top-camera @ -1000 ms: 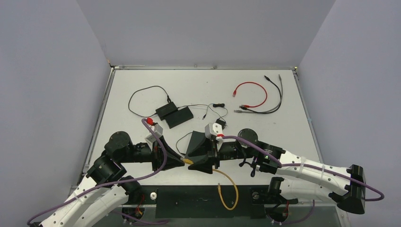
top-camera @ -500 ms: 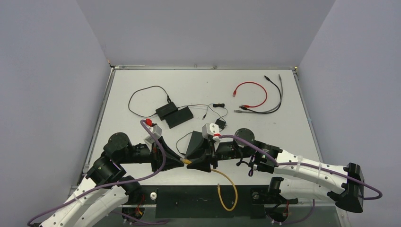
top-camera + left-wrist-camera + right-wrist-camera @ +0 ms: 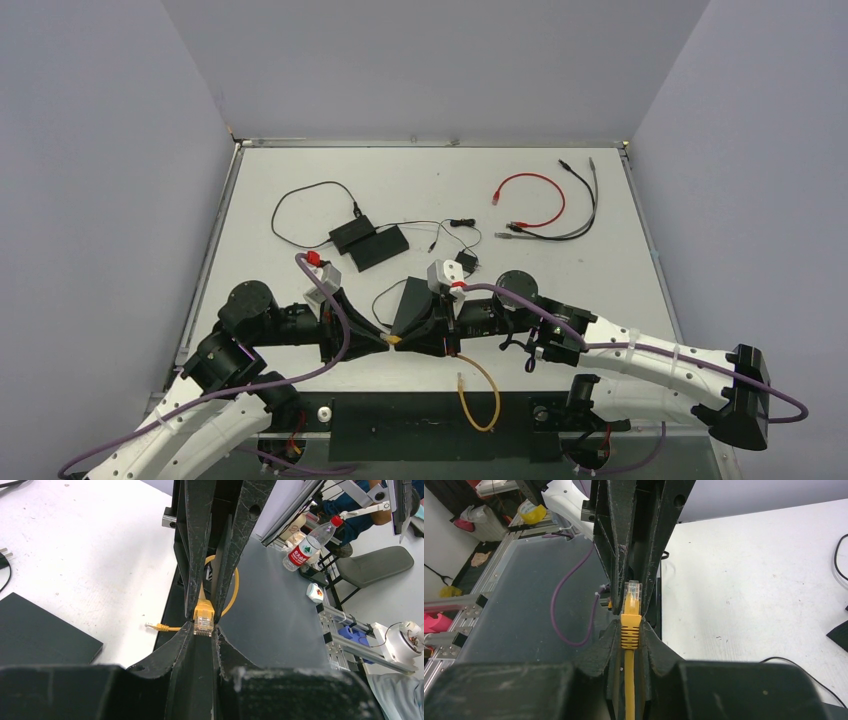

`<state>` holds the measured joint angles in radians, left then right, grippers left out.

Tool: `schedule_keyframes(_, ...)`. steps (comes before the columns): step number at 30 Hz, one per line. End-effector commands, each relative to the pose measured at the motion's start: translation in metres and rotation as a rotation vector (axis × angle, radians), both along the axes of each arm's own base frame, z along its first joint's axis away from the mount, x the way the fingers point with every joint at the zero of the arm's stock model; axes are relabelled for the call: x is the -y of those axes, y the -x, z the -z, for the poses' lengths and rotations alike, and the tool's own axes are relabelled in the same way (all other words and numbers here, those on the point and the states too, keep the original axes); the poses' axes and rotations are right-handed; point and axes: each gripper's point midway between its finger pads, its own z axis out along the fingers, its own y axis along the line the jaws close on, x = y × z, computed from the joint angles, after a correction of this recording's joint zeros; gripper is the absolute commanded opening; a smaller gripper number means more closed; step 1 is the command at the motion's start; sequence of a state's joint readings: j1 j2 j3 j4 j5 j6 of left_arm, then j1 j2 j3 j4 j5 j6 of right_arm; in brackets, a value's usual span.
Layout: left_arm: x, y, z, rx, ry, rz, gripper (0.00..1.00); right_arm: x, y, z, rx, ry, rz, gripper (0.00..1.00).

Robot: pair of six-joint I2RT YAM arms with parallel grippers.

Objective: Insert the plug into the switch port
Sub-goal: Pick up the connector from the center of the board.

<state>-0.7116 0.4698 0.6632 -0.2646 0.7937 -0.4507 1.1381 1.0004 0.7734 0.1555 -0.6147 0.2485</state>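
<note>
While both arms meet nose to nose at the near edge of the table (image 3: 620,270), you have the plug (image 3: 393,340) pinched from two sides. The left gripper (image 3: 203,626) is closed on its clear tip, and the right gripper (image 3: 630,625) looks clamped on the yellow boot just behind.

The plug's long axis runs left to right along that edge, contacts facing the left arm. The yellow cable (image 3: 487,395) loops off behind the right fingers. No port lies on that line. The switch is probably the flat black box (image 3: 35,630) just beyond the grippers or one of the pair of black boxes (image 3: 370,242) farther up. You must swing the tip toward the far side. I cannot tell which face carries ports.
</note>
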Motion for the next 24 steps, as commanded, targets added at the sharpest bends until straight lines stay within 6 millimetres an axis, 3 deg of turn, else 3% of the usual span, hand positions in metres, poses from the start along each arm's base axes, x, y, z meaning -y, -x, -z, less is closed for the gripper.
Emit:
schedule_keyframes(1, 0.000, -0.002, -0.014, 0.041, 0.039, -0.012, 0.09, -0.001, -0.005, -0.018, 0.046, -0.059, 0.014, 0.00)
schedule_keyframes(4, 0.000, -0.006, -0.013, 0.026, 0.027, -0.038, 0.29, 0.004, -0.011, -0.020, 0.060, -0.053, 0.059, 0.00)
schedule_keyframes(8, -0.001, -0.015, -0.012, 0.011, 0.018, -0.093, 0.43, 0.017, -0.024, -0.018, 0.079, -0.007, 0.154, 0.00)
schedule_keyframes(12, -0.004, -0.022, -0.010, 0.000, 0.009, -0.151, 0.45, 0.036, -0.029, -0.010, 0.075, 0.061, 0.219, 0.00)
schedule_keyframes(17, -0.009, -0.034, -0.016, 0.010, 0.034, -0.243, 0.46, 0.050, -0.015, -0.010, 0.029, 0.062, 0.195, 0.00)
schedule_keyframes(24, -0.023, -0.055, -0.019, 0.014, 0.088, -0.417, 0.46, 0.044, 0.015, -0.029, -0.079, -0.052, 0.101, 0.00)
